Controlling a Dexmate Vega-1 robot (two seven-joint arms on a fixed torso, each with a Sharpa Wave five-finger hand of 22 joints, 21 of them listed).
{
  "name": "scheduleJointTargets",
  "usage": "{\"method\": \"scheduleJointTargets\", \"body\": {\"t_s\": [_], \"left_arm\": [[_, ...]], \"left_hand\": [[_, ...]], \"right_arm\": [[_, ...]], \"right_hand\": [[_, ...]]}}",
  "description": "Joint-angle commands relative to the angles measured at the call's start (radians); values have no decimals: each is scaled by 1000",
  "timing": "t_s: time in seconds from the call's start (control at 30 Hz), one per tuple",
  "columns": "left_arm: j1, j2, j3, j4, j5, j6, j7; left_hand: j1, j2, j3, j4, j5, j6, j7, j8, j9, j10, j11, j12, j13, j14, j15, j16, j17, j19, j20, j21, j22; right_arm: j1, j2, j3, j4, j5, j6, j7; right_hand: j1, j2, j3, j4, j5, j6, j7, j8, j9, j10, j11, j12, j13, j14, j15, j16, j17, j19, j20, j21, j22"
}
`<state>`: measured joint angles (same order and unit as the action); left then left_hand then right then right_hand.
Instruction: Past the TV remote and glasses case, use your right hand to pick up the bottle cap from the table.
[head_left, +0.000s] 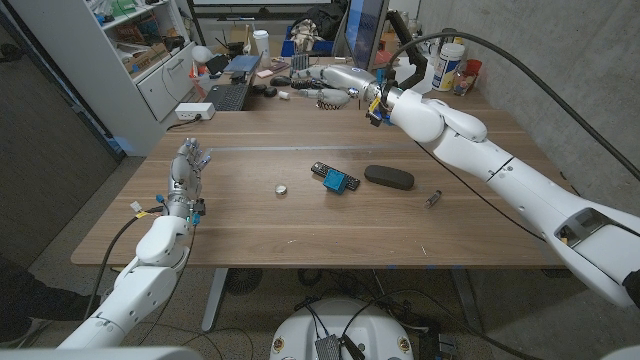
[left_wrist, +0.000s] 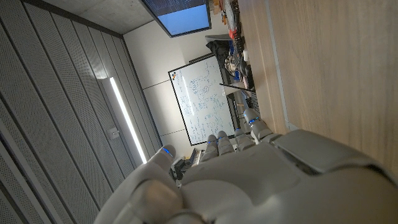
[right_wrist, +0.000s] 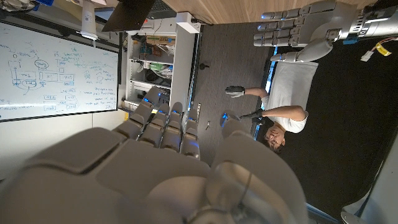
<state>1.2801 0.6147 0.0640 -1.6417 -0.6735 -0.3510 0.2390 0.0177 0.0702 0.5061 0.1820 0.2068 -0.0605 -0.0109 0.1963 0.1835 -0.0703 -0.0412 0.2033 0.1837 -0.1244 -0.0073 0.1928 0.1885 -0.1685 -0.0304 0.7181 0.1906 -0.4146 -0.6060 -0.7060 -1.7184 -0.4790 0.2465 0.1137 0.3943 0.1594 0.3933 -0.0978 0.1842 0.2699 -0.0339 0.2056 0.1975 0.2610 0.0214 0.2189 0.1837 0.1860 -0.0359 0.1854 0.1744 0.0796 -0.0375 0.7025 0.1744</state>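
Fingers (head_left: 325, 78) of right hand (head_left: 335, 82) extended, empty, well beyond bottle cap (head_left: 282, 188).

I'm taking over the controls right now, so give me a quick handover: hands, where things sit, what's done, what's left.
Right hand: raised over the table's far edge, holding nothing, fingers extended.
Left hand: near the table's left side, fingers apart, holding nothing.
Bottle cap lies alone mid-table, left of the TV remote and glasses case.
Done: nothing picked up yet.
Left: bring the right hand past the remote and case, then grasp and lift the cap.
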Motion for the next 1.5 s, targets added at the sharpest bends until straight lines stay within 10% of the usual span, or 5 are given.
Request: {"method": "scheduleJointTargets", "body": {"t_s": [0.03, 1.5], "left_arm": [[-4, -2, -2, 16, -8, -3, -15], [-40, 11, 5, 74, -39, 29, -36]], "left_hand": [[1, 101, 8, 3, 6, 0, 5, 0, 5, 0, 3, 0, 2, 3, 1, 4, 2, -57, 0, 8, 3], [-3, 100, 6, 4, 5, -7, 5, -4, 5, -6, 5, -3, 2, -3, 4, 2, 2, -69, 9, 6, 3]], "right_arm": [[27, 17, -31, 14, -38, -4, 40], [83, 63, -123, 101, -113, -10, 118]], "right_hand": [[17, -2, 0, -9, 1, 2, 10, -3, 5, 2, -2, 4, 5, 14, -9, 11, 2, 20, -55, 2, 5], [20, -12, -15, -12, 6, 7, 15, -2, 6, 12, -1, 6, 6, 21, -13, 9, 3, 22, -48, -5, 7]]}}
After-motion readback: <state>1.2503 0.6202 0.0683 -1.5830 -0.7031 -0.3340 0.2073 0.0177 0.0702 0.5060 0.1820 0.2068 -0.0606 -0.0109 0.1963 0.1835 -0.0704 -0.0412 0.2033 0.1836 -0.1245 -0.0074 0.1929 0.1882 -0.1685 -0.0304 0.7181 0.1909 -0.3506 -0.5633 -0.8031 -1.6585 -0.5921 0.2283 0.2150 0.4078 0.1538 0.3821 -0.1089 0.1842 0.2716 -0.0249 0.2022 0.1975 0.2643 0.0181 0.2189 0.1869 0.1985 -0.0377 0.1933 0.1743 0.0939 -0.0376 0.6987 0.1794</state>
